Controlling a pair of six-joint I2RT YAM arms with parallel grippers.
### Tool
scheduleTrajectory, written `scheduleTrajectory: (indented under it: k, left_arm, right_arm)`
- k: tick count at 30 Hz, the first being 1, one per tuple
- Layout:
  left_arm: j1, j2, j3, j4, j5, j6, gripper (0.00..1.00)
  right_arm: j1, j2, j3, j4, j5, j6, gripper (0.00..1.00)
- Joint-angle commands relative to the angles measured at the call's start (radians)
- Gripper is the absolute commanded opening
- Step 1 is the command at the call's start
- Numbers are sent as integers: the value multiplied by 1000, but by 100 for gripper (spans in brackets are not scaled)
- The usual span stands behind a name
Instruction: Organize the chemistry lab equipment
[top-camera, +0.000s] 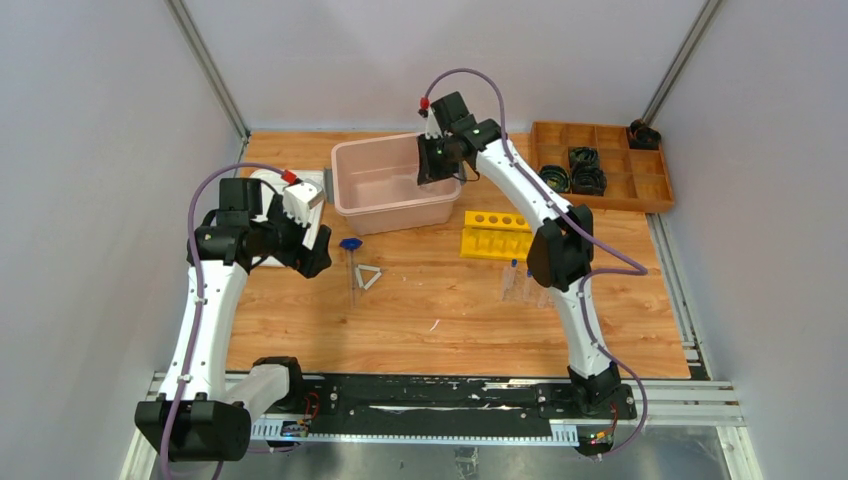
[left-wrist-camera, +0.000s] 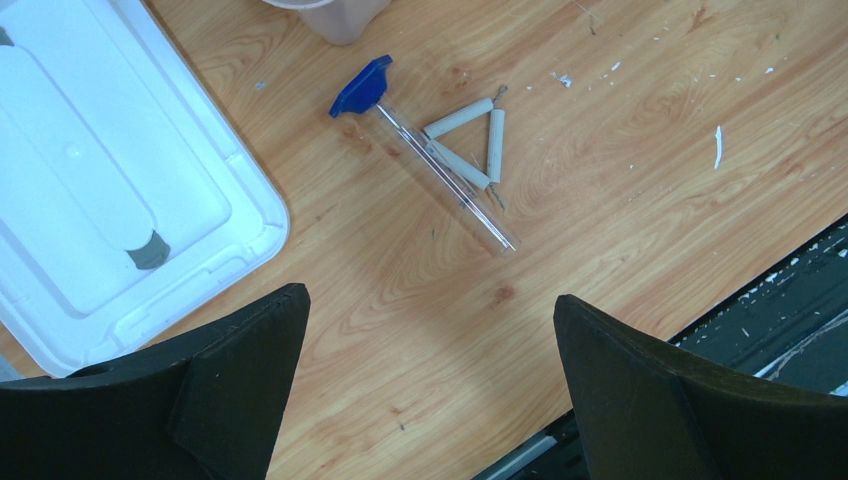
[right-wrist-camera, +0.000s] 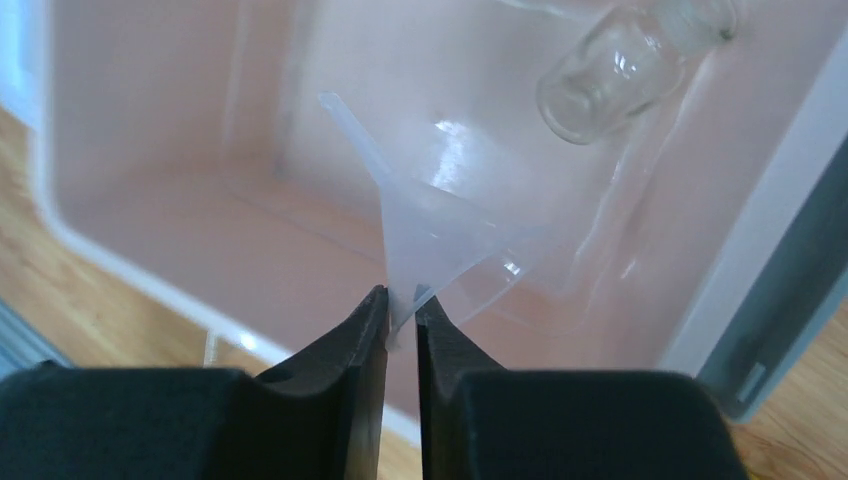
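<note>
Right end effector (right-wrist-camera: 401, 300), nearly closed, pinches the funnel (right-wrist-camera: 440, 235) by its thin rim; a slip could drop it onto the glass bottle (right-wrist-camera: 620, 70) ahead.

The wooden table (top-camera: 450, 340) bears a pink bin (top-camera: 395, 216), white lid (left-wrist-camera: 100, 180), yellow rack (top-camera: 496, 240) and blue-capped tube (left-wrist-camera: 440, 165).

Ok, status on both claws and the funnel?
Right claw shut on funnel, over pink bin. Left claw open, blue-capped tube ahead. Clear bottle lying in bin.
</note>
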Motion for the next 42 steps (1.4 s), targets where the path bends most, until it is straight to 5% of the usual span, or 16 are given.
scheduleTrajectory:
  k: [1, 9, 12, 18, 23, 35, 42]
  left_arm:
    - [5, 5, -6, 1, 8, 18, 99]
    - [6, 23, -8, 1, 20, 18, 99]
    - [6, 29, -13, 1, 24, 19, 99]
    - [7, 46, -51, 37, -1, 15, 99]
    - [7, 34, -97, 87, -7, 30, 100]
    - [-25, 68, -280, 253, -4, 107, 97]
    - [-221, 144, -319, 408, -158, 53, 97]
  right_arm:
    - [-7, 51, 80, -123, 86, -24, 25]
    - [-1, -1, -16, -119, 210, -49, 53]
    - [6, -31, -53, -109, 229, -58, 52]
    - [52, -72, -132, -110, 246, -36, 34]
    - [117, -111, -218, -96, 273, 7, 33]
    - [186, -246, -343, -79, 425, 75, 37]
    - [185, -358, -444, -44, 483, 65, 46]
